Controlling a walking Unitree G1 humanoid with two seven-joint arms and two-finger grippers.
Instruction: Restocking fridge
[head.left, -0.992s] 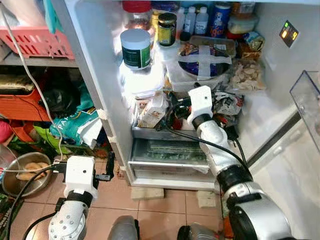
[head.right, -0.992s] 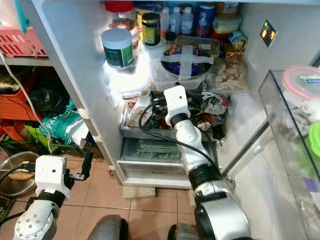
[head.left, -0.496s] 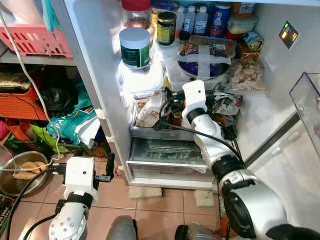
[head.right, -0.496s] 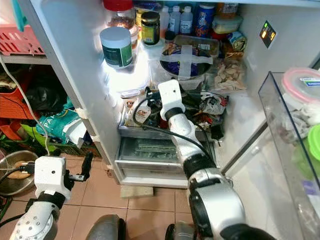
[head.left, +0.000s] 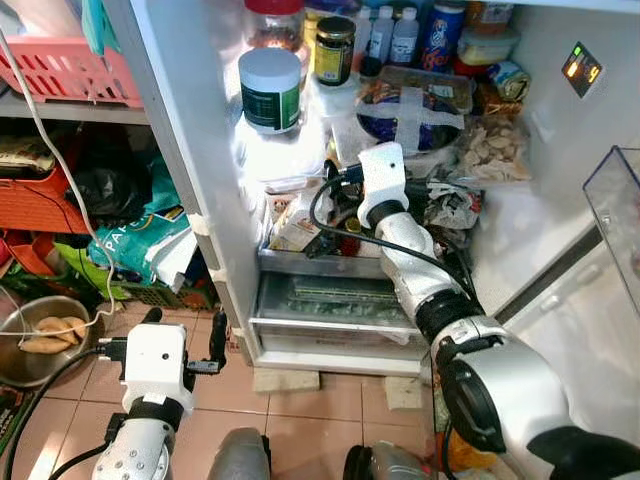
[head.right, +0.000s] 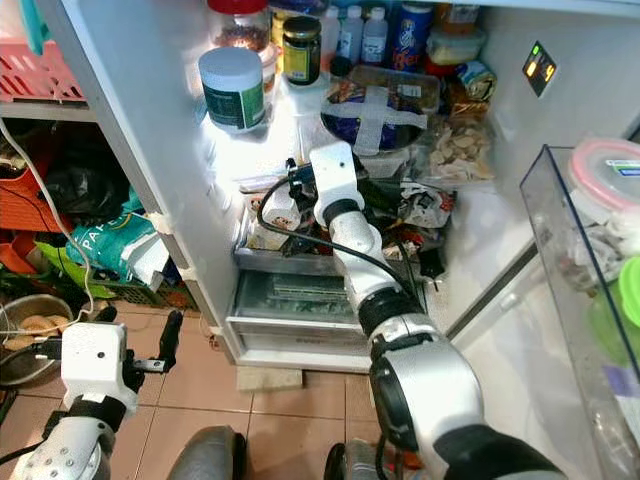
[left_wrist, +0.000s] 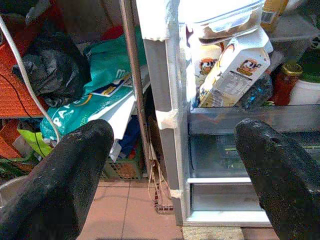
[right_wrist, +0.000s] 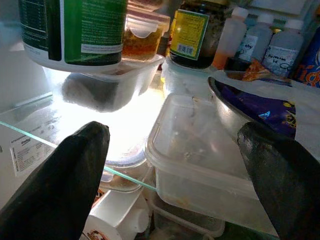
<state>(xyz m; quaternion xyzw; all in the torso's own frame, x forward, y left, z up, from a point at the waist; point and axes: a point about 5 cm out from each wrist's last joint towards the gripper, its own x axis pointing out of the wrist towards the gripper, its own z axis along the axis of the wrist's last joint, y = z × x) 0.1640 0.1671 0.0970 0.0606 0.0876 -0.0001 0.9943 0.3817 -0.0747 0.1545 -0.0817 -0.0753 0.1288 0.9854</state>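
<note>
Right wrist view, right pincer (right_wrist: 175, 165) spread, clear container (right_wrist: 200, 165) between fingers

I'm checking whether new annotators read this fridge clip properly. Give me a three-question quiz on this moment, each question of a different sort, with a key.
1. True or false: the right gripper is shut on a jar.
2. Multiple choice: the green-labelled white tub stands on
A. a clear lidded container on the glass shelf
B. the tiled floor
C. the pink basket
3. Fill in: the left gripper hangs open above the ____ floor, outside the fridge.

Key
1. False: its fingers are spread wide with nothing between them, facing the clear plastic box on the shelf.
2. A
3. tiled
</note>
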